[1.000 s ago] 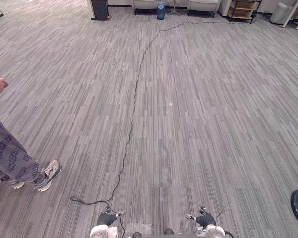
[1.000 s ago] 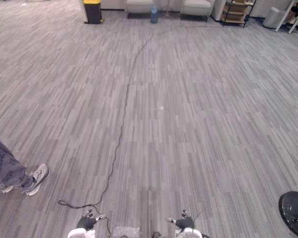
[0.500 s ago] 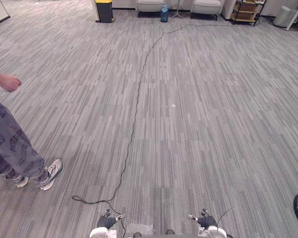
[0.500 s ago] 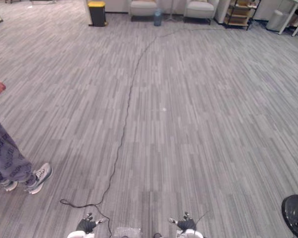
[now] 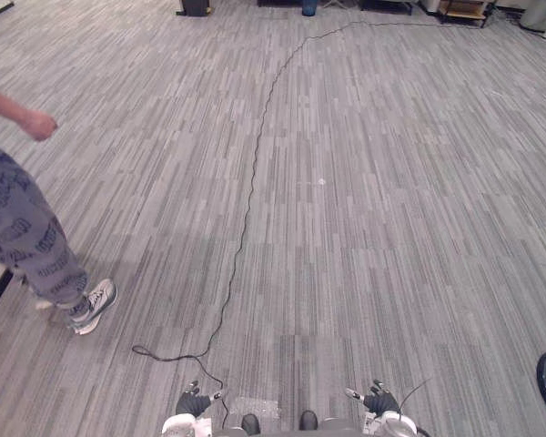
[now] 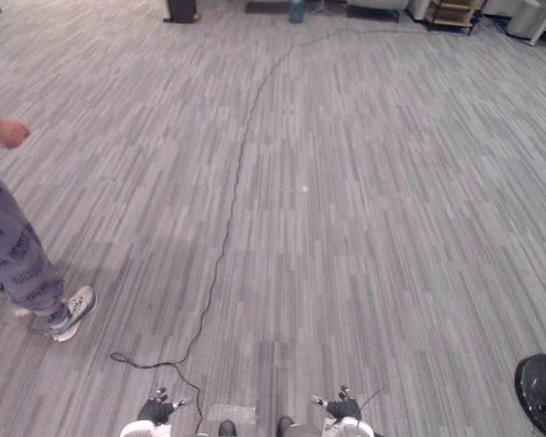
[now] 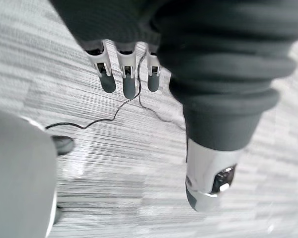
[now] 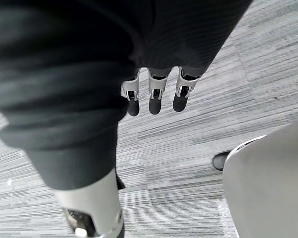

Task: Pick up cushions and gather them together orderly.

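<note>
Grey striped carpet stretches away in front of the robot, and that's most of what there is to watch; a person in patterned trousers stands close on its left, one pale shoe planted near its path and a fist held out; low on its right a dark round thing pokes in; down at the robot's sides the left hand hangs with fingers straight and slack, gripping nothing, and the right hand matches it, fingers loose, thumb apart, nothing in it; as for the cushions, I cannot tell where they lie, so my guess is we're at the searching stage, nothing gathered yet; the worry from here is the walk itself: a turn to the left could carry it into the person's legs, and a swing to the right could catch a foot on that dark round thing; at the far end a black bin and a shelf are cut off, whatever lies past them hidden; the dark round thing is cut off too, and I can't say what it is; a white speck out on the floor is too small to name.
</note>
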Robot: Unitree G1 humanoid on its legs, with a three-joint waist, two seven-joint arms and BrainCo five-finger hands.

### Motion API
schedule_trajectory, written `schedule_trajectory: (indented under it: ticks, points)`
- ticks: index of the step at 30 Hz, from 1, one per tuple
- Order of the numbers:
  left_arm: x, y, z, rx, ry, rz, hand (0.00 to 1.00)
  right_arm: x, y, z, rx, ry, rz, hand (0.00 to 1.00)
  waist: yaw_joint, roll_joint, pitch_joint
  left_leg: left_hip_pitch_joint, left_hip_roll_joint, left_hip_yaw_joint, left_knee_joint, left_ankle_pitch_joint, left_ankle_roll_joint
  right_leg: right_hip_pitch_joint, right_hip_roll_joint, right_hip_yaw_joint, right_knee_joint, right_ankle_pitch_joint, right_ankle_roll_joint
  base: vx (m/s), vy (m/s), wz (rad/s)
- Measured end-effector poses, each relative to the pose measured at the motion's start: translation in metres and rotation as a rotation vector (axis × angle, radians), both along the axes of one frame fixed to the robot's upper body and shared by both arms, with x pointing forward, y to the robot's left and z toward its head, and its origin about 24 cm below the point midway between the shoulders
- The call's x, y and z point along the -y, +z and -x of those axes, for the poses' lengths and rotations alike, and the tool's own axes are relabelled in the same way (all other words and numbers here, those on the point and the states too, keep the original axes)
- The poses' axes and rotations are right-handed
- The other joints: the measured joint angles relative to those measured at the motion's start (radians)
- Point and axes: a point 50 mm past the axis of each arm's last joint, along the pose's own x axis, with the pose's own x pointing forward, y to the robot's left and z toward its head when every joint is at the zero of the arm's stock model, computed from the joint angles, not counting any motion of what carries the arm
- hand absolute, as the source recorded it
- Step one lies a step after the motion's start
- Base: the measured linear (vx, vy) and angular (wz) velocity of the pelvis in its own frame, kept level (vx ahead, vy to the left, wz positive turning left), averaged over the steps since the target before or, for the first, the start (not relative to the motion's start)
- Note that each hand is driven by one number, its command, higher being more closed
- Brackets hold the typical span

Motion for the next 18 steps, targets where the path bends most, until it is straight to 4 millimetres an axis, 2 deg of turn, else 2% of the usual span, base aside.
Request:
schedule_trajectory:
  ticks: [1,2,3,4,6,8,9,10,11,12,13,15,16,17,18]
  points:
    - [0.000,0.001,-0.001,0.007,0.008,0.001,0.00,0.000,0.000,-0.001,0.004,0.000,0.000,0.00,0.003,0.002,0.003,-0.020,0.007,0.001,0.052,-0.016,-0.004,0.000,0.001,-0.003,0.010,-0.008,-0.001,0.11,-0.075,-0.02]
    - [-0.001,0.002,-0.003,0.022,0.027,0.006,0.00,0.001,0.002,-0.003,0.019,-0.001,0.007,0.00,0.006,0.009,0.012,-0.075,0.027,0.008,0.176,-0.045,-0.005,0.002,0.005,-0.006,0.027,-0.027,-0.008,0.06,-0.044,0.04]
    - [-0.001,0.004,-0.006,0.043,0.053,0.011,0.00,0.001,0.005,-0.006,0.041,0.000,0.011,0.00,0.007,0.010,0.029,-0.158,0.061,0.033,0.355,-0.077,-0.009,0.003,0.009,-0.009,0.046,-0.052,-0.027,0.11,-0.008,0.01]
    - [-0.001,0.006,-0.008,0.066,0.075,0.018,0.00,0.003,0.007,-0.007,0.054,-0.007,0.017,0.00,0.011,0.025,0.035,-0.225,0.117,0.058,0.467,-0.117,-0.022,0.021,0.018,-0.011,0.059,-0.083,-0.039,0.11,0.032,0.00]
    - [-0.001,0.007,-0.010,0.075,0.079,0.021,0.00,0.004,0.007,-0.008,0.054,-0.011,0.019,0.00,0.011,0.026,0.041,-0.247,0.134,0.069,0.469,-0.126,-0.021,0.048,0.011,-0.011,0.061,-0.096,-0.032,0.20,0.072,0.00]
    - [0.000,0.009,-0.012,0.087,0.073,0.021,0.00,0.003,0.006,-0.008,0.052,-0.010,0.019,0.00,0.015,0.022,0.039,-0.291,0.136,0.098,0.379,-0.107,-0.018,0.077,-0.027,-0.002,0.053,-0.127,-0.014,0.29,0.158,-0.11]
    - [0.001,0.009,-0.013,0.094,0.066,0.022,0.00,0.004,0.007,-0.009,0.054,-0.009,0.021,0.00,0.018,0.026,0.037,-0.322,0.126,0.106,0.288,-0.058,-0.024,0.089,-0.047,0.008,0.036,-0.140,0.007,0.32,0.226,-0.33]
    - [0.002,0.010,-0.014,0.100,0.062,0.024,0.00,0.005,0.006,-0.008,0.047,-0.003,0.025,0.00,0.033,0.018,0.028,-0.330,0.094,0.110,0.245,0.058,-0.014,0.098,-0.075,0.045,0.012,-0.153,0.028,0.36,0.247,-0.34]
    - [0.003,0.009,-0.014,0.100,0.058,0.024,0.00,0.004,0.006,-0.007,0.045,-0.002,0.024,0.00,0.035,0.014,0.023,-0.331,0.081,0.113,0.248,0.043,0.003,0.099,-0.083,0.051,0.003,-0.155,0.027,0.46,0.252,-0.28]
    - [0.001,0.010,-0.014,0.099,0.046,0.017,0.00,0.001,0.004,-0.004,0.029,0.002,0.012,0.00,0.030,0.009,-0.002,-0.340,0.062,0.137,0.263,0.011,0.030,0.096,-0.108,0.082,0.001,-0.146,0.032,0.64,0.319,-0.05]
    - [0.000,0.010,-0.014,0.099,0.048,0.014,0.00,0.000,0.004,-0.003,0.028,0.005,0.006,0.00,0.030,0.000,0.000,-0.328,0.050,0.149,0.286,-0.015,0.050,0.086,-0.125,0.125,0.050,-0.129,0.048,0.54,0.263,0.00]
    - [-0.002,0.009,-0.012,0.089,0.047,0.010,0.00,-0.001,0.003,0.000,0.020,0.001,0.003,0.00,0.031,-0.011,-0.005,-0.298,0.037,0.155,0.290,-0.029,0.069,0.061,-0.132,0.168,0.154,-0.110,0.072,0.41,0.216,-0.01]
    - [-0.004,0.008,-0.010,0.077,0.040,0.004,0.00,-0.002,0.002,0.001,0.018,0.002,0.000,0.00,0.030,-0.022,-0.010,-0.251,0.021,0.159,0.264,-0.042,0.076,0.011,-0.136,0.196,0.297,-0.083,0.102,0.60,0.246,-0.06]
    - [-0.004,0.006,-0.008,0.055,0.012,0.000,0.00,-0.002,0.003,-0.002,0.028,0.006,0.003,0.00,0.021,-0.025,-0.009,-0.161,0.006,0.156,0.204,-0.080,0.070,-0.090,-0.133,0.222,0.570,0.030,0.165,0.50,0.166,-0.03]
    - [-0.004,0.005,-0.007,0.048,0.000,-0.004,0.00,-0.002,0.004,-0.003,0.032,0.010,0.000,0.00,0.015,-0.029,-0.006,-0.130,-0.001,0.154,0.184,-0.094,0.069,-0.127,-0.133,0.225,0.666,0.059,0.193,0.57,0.146,0.03]
